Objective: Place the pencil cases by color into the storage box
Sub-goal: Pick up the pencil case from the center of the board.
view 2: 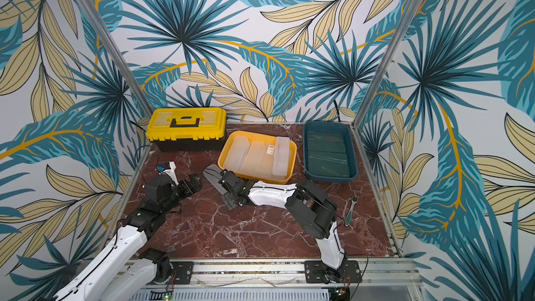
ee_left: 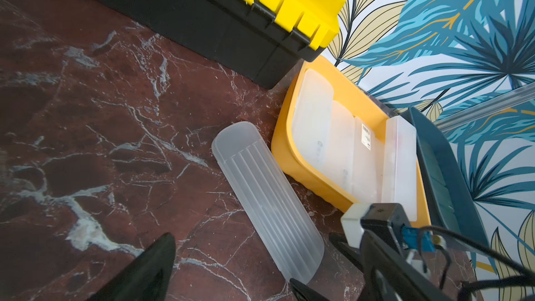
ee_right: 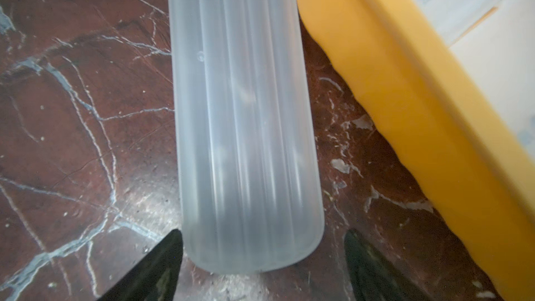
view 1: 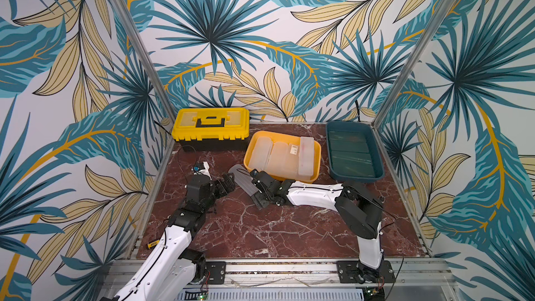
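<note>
A frosted translucent pencil case [view 1: 242, 179] [view 2: 215, 179] lies flat on the marble table, just left of the yellow storage box [view 1: 317, 152]. My right gripper [view 1: 251, 193] [ee_right: 263, 241] is open, its jaws straddling the case's near end [ee_right: 246, 125], with a gap at one side. My left gripper [view 1: 228, 183] [ee_left: 231, 273] is open and empty, just left of the case [ee_left: 266, 198]. The yellow box holds several frosted cases, one with a barcode sticker [view 1: 294, 149]. The teal storage box [view 1: 330, 140] holds dark green cases [view 1: 351, 154].
A closed yellow and black toolbox [view 1: 210, 128] stands at the back left, close to the yellow box. A ratchet tool [view 2: 350, 209] lies near the right edge. A small yellow and black item [view 1: 152, 244] lies at the front left. Patterned walls enclose three sides.
</note>
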